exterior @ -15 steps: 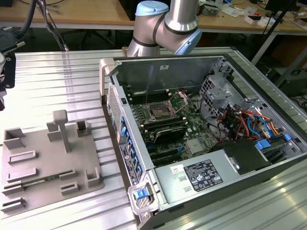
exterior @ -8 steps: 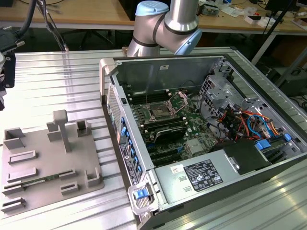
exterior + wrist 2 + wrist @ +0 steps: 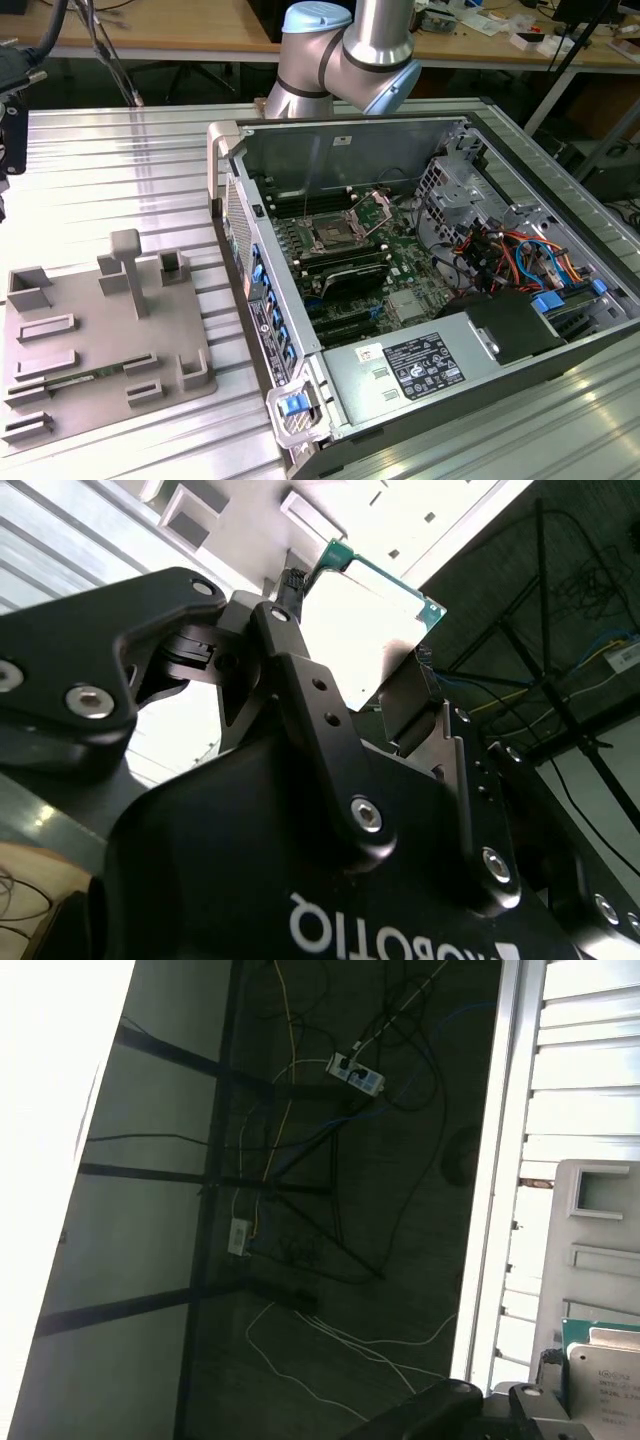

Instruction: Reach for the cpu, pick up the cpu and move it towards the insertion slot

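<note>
The pincer (image 3: 350,645) is closed on the chip (image 3: 375,610), gripping its two edges. The chip is off the grey tray (image 3: 600,1220) but close to it. So I think the pick-up is done. The slot (image 3: 330,236) sits well apart from the tray, inside the computer (image 3: 340,130). The pincer and chip carry small print.

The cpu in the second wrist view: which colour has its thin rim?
Green; the cpu has a bright, pale top and a green edge, clearest in the second wrist view.
</note>
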{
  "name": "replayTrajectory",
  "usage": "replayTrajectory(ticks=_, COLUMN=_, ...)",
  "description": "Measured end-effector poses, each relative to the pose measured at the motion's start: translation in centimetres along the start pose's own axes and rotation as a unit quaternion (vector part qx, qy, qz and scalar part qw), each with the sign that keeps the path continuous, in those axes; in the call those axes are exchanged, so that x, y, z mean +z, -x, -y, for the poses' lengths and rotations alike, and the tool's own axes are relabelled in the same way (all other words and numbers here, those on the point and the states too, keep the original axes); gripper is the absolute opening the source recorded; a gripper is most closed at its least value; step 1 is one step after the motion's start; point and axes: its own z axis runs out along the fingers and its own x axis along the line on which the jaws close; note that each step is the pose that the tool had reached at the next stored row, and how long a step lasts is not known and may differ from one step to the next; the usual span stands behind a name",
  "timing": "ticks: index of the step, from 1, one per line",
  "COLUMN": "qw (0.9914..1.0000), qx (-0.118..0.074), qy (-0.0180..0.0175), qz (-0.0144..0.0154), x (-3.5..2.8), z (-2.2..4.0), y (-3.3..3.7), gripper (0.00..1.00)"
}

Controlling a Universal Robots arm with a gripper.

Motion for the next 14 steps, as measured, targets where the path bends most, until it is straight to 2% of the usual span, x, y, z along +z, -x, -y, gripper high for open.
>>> replayTrajectory(ticks=8, qw=1.0, qx=0.0, qy=0.0, qz=0.0, x=-0.93, z=-0.03, y=-0.02, gripper=0.55)
replayTrajectory(ticks=14, qw=1.0, qx=0.0, qy=0.0, qz=-0.0001, x=-0.96, z=-0.04, y=-0.01, gripper=0.55)
